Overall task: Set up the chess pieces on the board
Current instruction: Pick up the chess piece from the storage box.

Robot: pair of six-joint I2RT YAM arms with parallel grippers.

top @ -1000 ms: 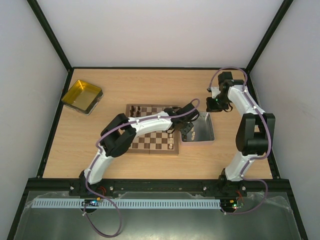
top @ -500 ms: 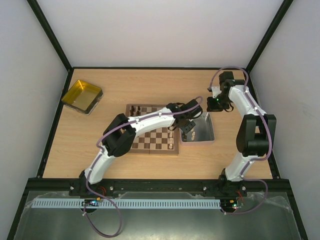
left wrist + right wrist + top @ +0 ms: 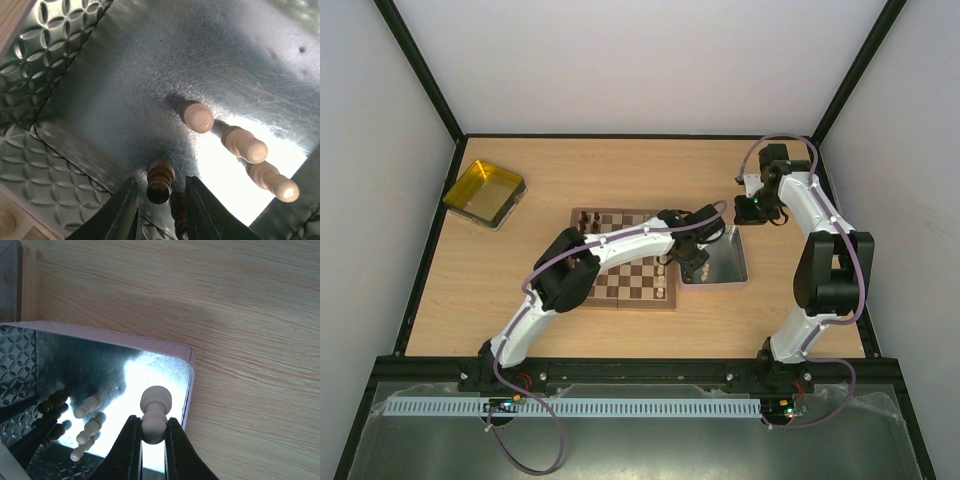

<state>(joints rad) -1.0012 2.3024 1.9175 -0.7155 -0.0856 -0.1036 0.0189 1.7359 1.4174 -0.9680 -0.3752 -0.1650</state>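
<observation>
The wooden chessboard [image 3: 625,285] lies mid-table with a few pieces on its far rows. My left gripper [image 3: 160,207] is open, low inside the grey metal tray [image 3: 100,75], its jaws either side of a dark brown chess piece [image 3: 160,181] without closing on it; a second dark piece [image 3: 178,209] lies by the right jaw. Three pale pieces [image 3: 198,117] lie beyond. My right gripper [image 3: 153,435] is shut on a pale cream chess piece [image 3: 155,412], held above the tray's far corner [image 3: 187,352]. It shows in the top view [image 3: 750,208].
The grey metal tray [image 3: 728,272] sits against the board's right edge. A yellow tray [image 3: 483,192] stands at the far left. Bare wooden table [image 3: 250,315] lies beyond the grey tray. The left arm stretches over the board.
My left gripper has moved a little to the front within the tray and lowered onto the dark pieces. The right arm has barely moved.
</observation>
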